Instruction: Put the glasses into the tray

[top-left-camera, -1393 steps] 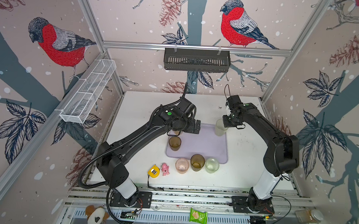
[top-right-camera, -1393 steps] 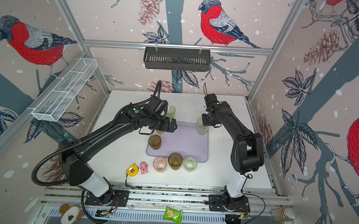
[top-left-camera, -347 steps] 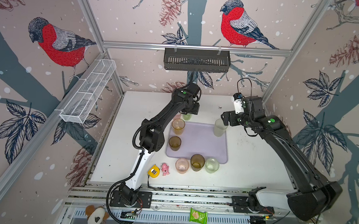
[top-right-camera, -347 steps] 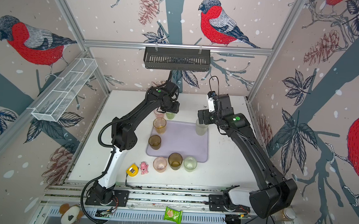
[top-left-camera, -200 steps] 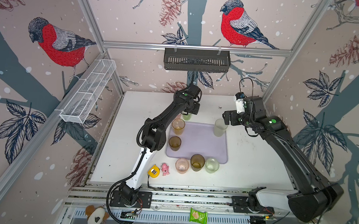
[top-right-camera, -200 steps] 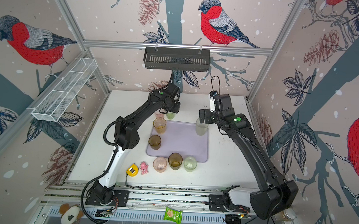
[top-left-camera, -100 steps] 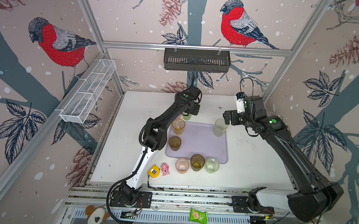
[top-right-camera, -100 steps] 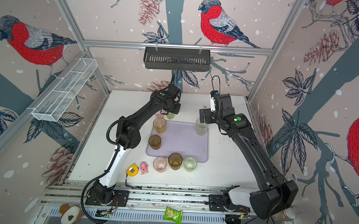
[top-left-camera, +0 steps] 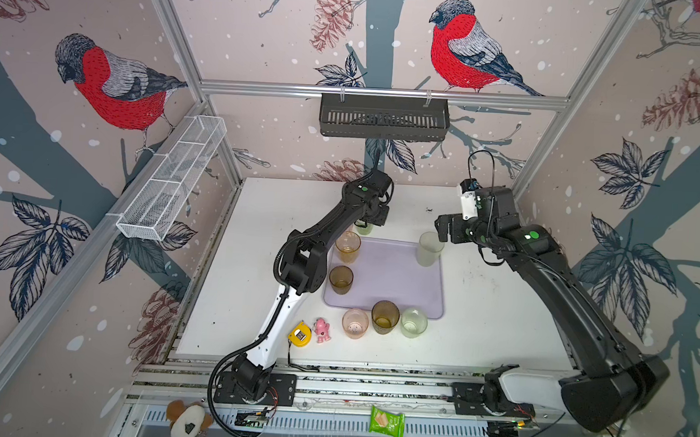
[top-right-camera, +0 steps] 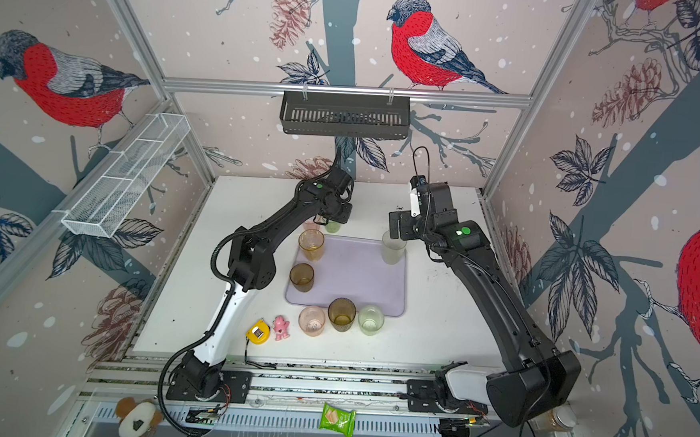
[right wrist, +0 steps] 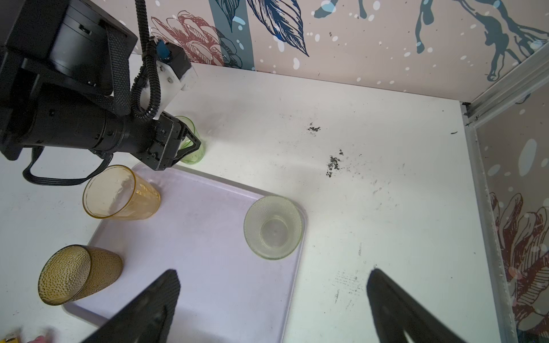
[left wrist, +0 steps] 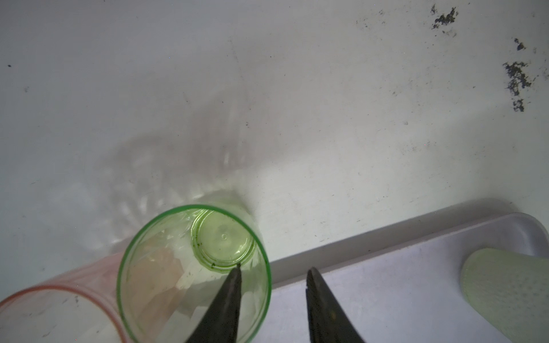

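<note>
Top views, both, with wrist views for detail: eight drinking vessels are counted, three judged placed, five left outside.

- table (top-left-camera: pixel 500 320): white, scuffed; all below is borne by it.
- tray (top-left-camera: pixel 395 272): pale lavender, laid mid-table; most of its floor is bare.
- right gripper (right wrist: pixel 273 270): fingers spread wide, nothing held; hung over the tray's far right corner, just beside the frosted glass (top-left-camera: pixel 429 249).
- left gripper (left wrist: pixel 273 268): jaws set narrow yet apart, astride the wall of the far green glass (left wrist: pixel 194 273), one finger inside, one outside; no clamping contact is seen.
- frosted glass: tallest; stood upright in the tray's far right corner. Placed.
- amber glass (top-left-camera: pixel 347 246): stood upright just inside the tray's left rim, at the far end. Placed.
- left brown glass (top-left-camera: pixel 341 279): set by the same rim, nearer. Placed.
- near brown glass (top-left-camera: pixel 384 316), near pink glass (top-left-camera: pixel 355 323), near green glass (top-left-camera: pixel 413 322): ranged in a row on the table against the tray's near rim, judged outside it. Outstanding.
- far green glass: stood on the table just beyond the tray's far left corner. Outstanding; judged next to be lifted.
- far pink glass (top-right-camera: pixel 310 224): stood just left of it, partly hidden by the arm; contact cannot be told. Outstanding.
- tape measure (top-left-camera: pixel 300 334), toy figure (top-left-camera: pixel 323 329): kept at the near left of the table, apart from the tray; no part of the task.
</note>
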Robot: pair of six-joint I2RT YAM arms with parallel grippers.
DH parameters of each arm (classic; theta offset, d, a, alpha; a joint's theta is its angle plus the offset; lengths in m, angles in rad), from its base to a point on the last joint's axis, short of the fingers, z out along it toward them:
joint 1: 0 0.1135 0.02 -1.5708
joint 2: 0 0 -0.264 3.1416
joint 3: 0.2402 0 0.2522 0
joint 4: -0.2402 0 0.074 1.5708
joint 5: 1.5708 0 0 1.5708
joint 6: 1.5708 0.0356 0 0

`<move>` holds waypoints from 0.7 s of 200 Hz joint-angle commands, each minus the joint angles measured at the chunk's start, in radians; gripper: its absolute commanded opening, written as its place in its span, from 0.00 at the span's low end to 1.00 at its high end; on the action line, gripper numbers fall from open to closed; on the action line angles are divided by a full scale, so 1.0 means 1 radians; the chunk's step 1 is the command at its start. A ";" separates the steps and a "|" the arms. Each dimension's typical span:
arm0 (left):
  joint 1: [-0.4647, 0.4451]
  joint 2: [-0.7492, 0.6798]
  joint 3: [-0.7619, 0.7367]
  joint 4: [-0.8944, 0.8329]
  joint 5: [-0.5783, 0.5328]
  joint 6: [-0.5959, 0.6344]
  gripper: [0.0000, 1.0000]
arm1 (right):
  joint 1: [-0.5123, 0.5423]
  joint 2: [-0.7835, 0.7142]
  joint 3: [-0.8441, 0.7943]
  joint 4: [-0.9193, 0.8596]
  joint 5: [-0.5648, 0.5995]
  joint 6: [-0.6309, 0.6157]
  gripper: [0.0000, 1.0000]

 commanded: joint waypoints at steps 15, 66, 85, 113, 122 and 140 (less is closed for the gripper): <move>0.002 0.005 -0.003 0.009 -0.016 0.016 0.37 | -0.003 0.003 0.013 0.021 0.014 0.010 1.00; 0.001 0.011 -0.002 0.011 -0.018 0.022 0.34 | -0.003 0.008 0.019 0.020 0.012 0.007 1.00; 0.002 0.013 -0.002 0.011 -0.022 0.028 0.33 | -0.003 0.008 0.020 0.018 0.012 0.007 1.00; 0.004 0.013 -0.002 0.010 -0.022 0.032 0.31 | -0.004 0.008 0.019 0.016 0.014 0.006 1.00; 0.004 0.013 -0.003 0.009 -0.022 0.032 0.31 | -0.005 0.007 0.020 0.016 0.013 0.007 1.00; 0.007 0.014 -0.004 0.009 -0.023 0.034 0.30 | -0.004 0.009 0.025 0.018 0.014 0.007 1.00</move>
